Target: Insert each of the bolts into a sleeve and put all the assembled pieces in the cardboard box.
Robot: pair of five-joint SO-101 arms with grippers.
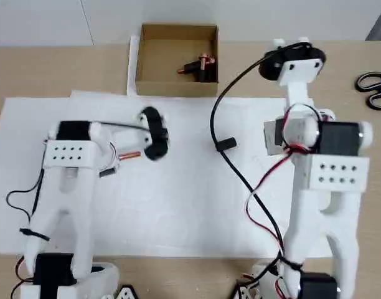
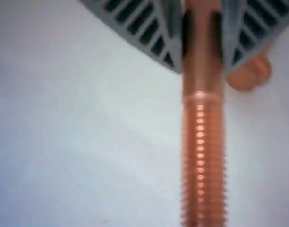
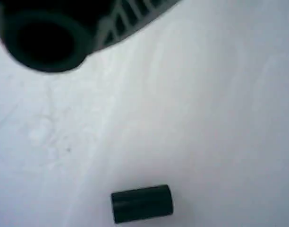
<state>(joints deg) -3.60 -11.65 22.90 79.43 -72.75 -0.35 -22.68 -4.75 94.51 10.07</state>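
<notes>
The left tool [image 2: 201, 28] is clenched on a copper bolt [image 2: 202, 156]. The threaded shank juts past the jaws, and its long axis runs across the counter [image 1: 28, 68] with the tip toward the right arm. A loose sleeve [image 1: 226, 144] lies on the white paper [image 1: 178, 212] between the arms. Farther off, the right tool [image 3: 83, 26] seems to grip a second sleeve [image 3: 45, 42], well apart from the bolt's tip. Farthest, the cardboard box [image 1: 147, 62] holds two assembled pieces [image 1: 200, 65].
</notes>
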